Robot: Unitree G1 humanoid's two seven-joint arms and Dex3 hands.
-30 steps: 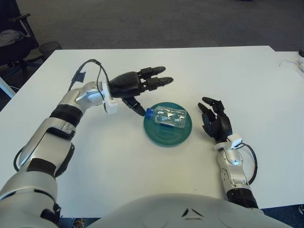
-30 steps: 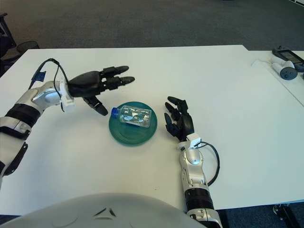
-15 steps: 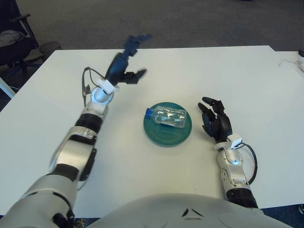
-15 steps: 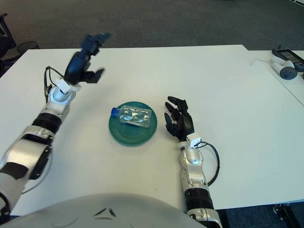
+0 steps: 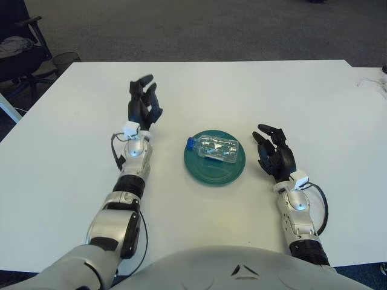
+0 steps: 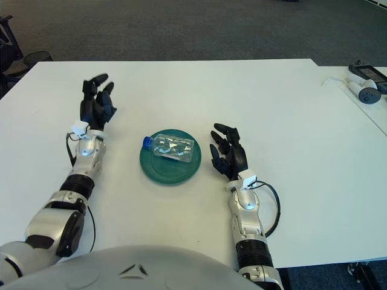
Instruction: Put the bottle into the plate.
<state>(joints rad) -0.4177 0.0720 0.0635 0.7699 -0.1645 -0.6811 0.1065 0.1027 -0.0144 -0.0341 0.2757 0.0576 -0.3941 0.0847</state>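
Bottle (image 5: 216, 148) lies on its side in the green plate (image 5: 214, 171); left hand (image 5: 143, 106) and right hand (image 5: 275, 155) flank it, fingers spread, holding nothing.

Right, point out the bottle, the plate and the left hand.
bottle (image 5: 216, 148), left eye view, middle of its clear body.
plate (image 5: 211, 174), left eye view, bare green near rim.
left hand (image 5: 143, 106), left eye view, middle of the hand.

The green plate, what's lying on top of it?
A clear bottle with a blue cap lies on its side on the green plate. The plate surface directly beneath it is covered. Both the left hand and right hand are apart, holding nothing.
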